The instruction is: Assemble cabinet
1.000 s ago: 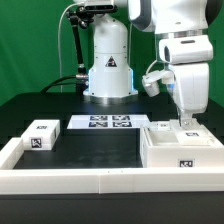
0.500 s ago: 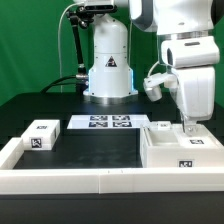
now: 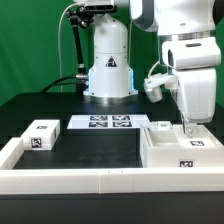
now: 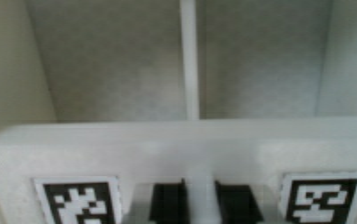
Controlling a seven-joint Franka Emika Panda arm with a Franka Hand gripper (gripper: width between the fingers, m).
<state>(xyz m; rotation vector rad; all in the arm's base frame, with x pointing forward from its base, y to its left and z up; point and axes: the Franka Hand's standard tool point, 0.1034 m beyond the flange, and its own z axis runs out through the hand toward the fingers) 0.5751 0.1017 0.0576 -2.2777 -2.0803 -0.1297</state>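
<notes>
The white cabinet body [image 3: 178,152] stands at the exterior view's right, with a tag on its front. My gripper [image 3: 188,127] reaches down onto its top, beside a small tagged white piece [image 3: 160,127]. In the wrist view my gripper [image 4: 196,205] is shut on a thin white panel [image 4: 189,60] whose edge runs straight away from the dark fingers [image 4: 166,205]. A white face [image 4: 157,150] with two tags lies just beyond the fingertips. A separate white block [image 3: 40,134] with tags lies at the exterior view's left.
The marker board [image 3: 100,123] lies flat at the middle back. A long low white border wall [image 3: 90,181] runs along the front and the left. The robot's white base [image 3: 108,65] stands behind the board.
My gripper and wrist have shifted slightly toward the exterior view's right over the cabinet body. The jaws have stayed shut. The loose block at the left has not moved.
</notes>
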